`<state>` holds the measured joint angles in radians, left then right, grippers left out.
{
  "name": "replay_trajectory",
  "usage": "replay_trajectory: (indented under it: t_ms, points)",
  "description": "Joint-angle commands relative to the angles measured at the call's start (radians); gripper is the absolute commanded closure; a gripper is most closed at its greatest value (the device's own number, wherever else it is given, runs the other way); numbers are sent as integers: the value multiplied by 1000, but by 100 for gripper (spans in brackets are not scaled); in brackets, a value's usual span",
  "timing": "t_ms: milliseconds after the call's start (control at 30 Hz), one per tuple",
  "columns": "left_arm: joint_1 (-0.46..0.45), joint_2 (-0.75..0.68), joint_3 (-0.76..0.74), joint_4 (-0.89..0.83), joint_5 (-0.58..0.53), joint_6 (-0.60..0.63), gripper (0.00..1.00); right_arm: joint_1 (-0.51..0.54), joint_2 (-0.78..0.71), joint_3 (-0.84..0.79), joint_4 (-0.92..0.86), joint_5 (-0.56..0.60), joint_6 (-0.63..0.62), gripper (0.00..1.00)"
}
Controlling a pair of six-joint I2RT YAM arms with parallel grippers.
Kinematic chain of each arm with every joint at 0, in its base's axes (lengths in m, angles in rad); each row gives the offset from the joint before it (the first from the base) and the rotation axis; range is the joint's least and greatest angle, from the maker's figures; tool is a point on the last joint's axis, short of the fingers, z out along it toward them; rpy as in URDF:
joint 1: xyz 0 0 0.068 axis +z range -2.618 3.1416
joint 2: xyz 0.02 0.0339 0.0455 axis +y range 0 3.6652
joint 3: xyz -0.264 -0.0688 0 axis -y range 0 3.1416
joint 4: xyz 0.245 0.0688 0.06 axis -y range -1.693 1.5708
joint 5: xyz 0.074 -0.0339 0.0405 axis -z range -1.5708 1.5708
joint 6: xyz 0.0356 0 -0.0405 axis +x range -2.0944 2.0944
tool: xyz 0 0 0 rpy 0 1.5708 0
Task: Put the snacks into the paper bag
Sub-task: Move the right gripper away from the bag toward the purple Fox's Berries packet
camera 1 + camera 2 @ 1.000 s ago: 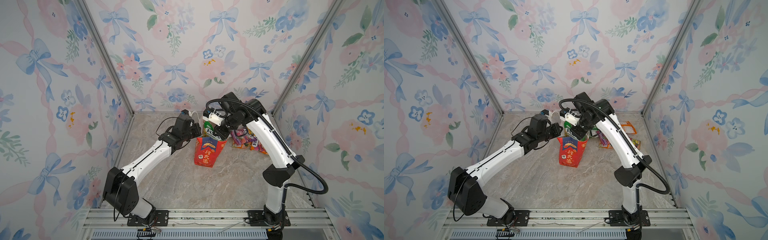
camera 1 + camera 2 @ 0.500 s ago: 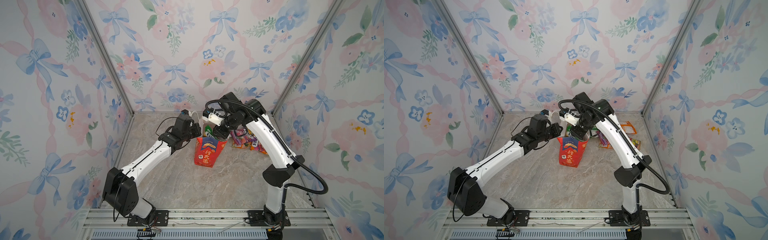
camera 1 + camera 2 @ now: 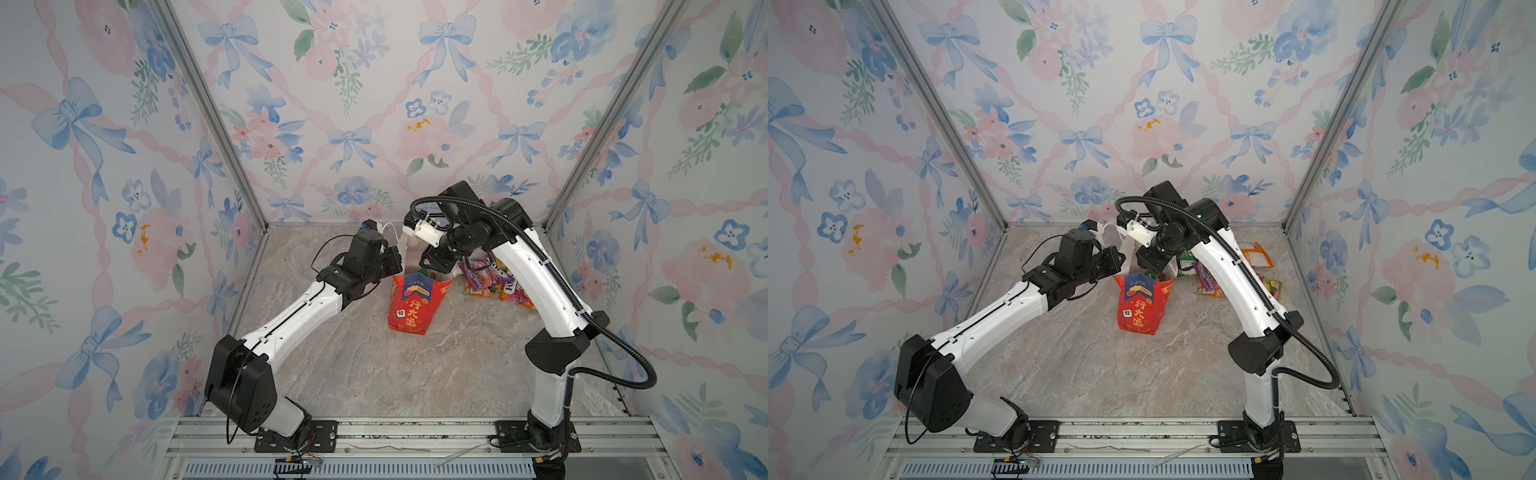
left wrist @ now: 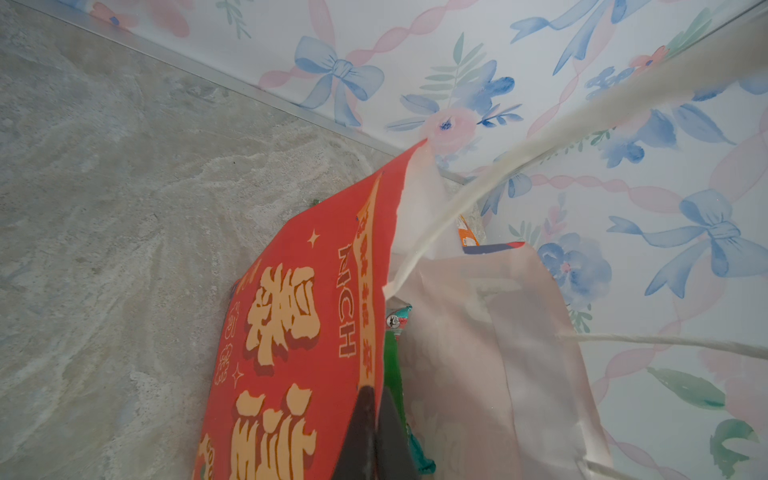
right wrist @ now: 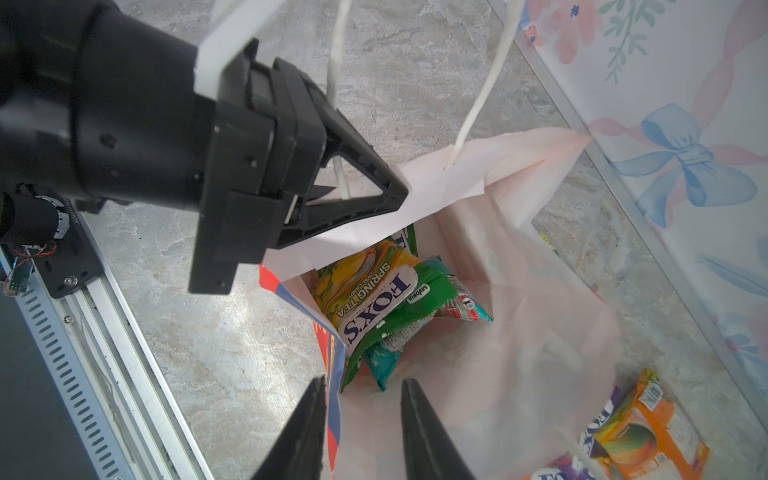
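Left gripper [image 5: 397, 194] clamps paper bag [image 3: 409, 309] rim. Right gripper [image 5: 361, 380] released, empty, over mouth beside cord handles [image 5: 478, 104]. Snacks [image 3: 484, 274] lie beside.

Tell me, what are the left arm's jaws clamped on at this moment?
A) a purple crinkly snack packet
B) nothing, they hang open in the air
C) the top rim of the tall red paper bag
C: in the right wrist view the left arm's jaws are shut on the white-lined top rim of the tall red paper bag, holding it open, and a green crinkly plastic packet lies loose inside.
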<state>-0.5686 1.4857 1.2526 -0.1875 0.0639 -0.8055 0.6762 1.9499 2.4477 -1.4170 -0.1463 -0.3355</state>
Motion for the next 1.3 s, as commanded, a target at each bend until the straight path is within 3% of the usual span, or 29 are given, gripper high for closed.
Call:
replay_trajectory:
  t_ms: [0,367,633,933,1267]
  points:
    - [-3,-19,-21,-15,4,17,100,11,-53,25,28,-40,43,58]
    - [3,-19,-14,-14,9,25,100,-1,-198,-61,109,-114,109,38]
    - [4,-22,-17,-14,12,23,100,-80,-391,-220,217,-168,183,27]
    - [2,-25,-19,-14,19,28,100,-429,-685,-644,606,-440,496,20]
    - [4,-44,-32,-15,6,22,100,-780,-779,-991,866,-600,834,16]
